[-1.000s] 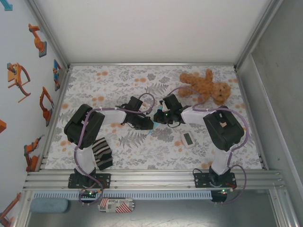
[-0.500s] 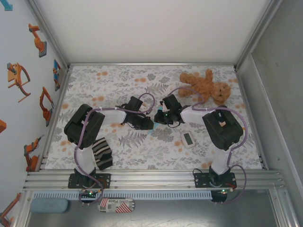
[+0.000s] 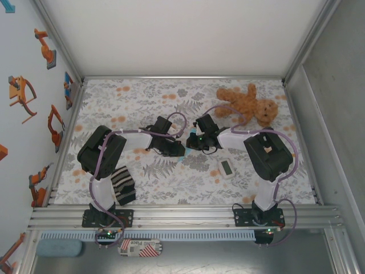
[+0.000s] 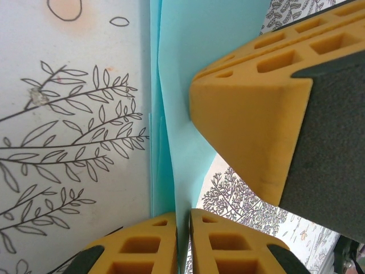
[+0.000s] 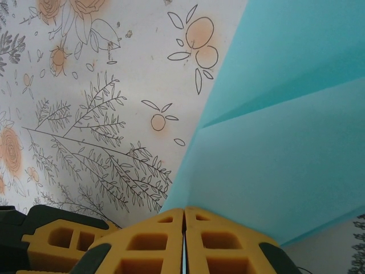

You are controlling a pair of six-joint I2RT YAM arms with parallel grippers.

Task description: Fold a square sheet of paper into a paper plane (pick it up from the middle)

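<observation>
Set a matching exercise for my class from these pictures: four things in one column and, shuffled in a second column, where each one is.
Things
1. teddy
2. striped cloth
3. white gadget
4. blue paper

Places
A. pinched by the left pincer and the right pincer, mid-table
B. far right corner of the table
C. near left edge
D. right of centre, nearer than the teddy

Pairs: 1-B, 2-C, 3-D, 4-A
</observation>
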